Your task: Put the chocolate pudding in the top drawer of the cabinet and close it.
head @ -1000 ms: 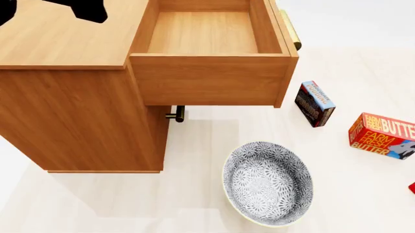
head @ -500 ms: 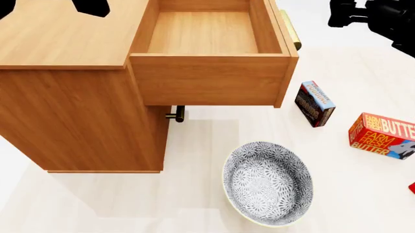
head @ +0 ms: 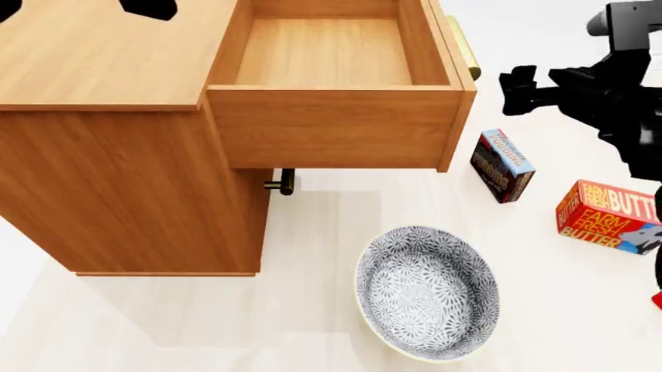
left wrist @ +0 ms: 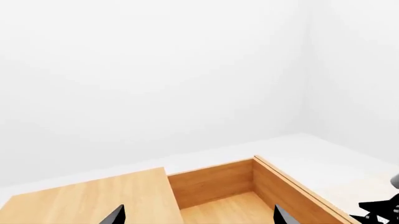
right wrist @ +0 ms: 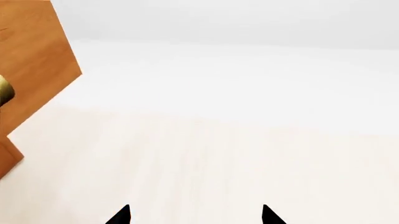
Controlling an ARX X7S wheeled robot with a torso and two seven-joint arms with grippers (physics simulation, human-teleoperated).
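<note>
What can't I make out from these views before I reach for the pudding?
- Right gripper: head view shows it side-on, the wrist view only two fingertips; nothing between them.
- Left gripper: cut off by the head view's top edge; wrist view shows only two tips.
- Pudding box: absent from both wrist views; label readable only in the head view.
- Lower drawers: hidden under the open top drawer.

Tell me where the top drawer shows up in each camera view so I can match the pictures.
Head view: the top drawer is pulled open at upper centre, nothing visible inside.
Left wrist view: its open box sits at the lower edge.
Right wrist view: only a wooden corner at the left edge.
Shared landmark: the brass handle, glimpsed in the right wrist view.
</note>
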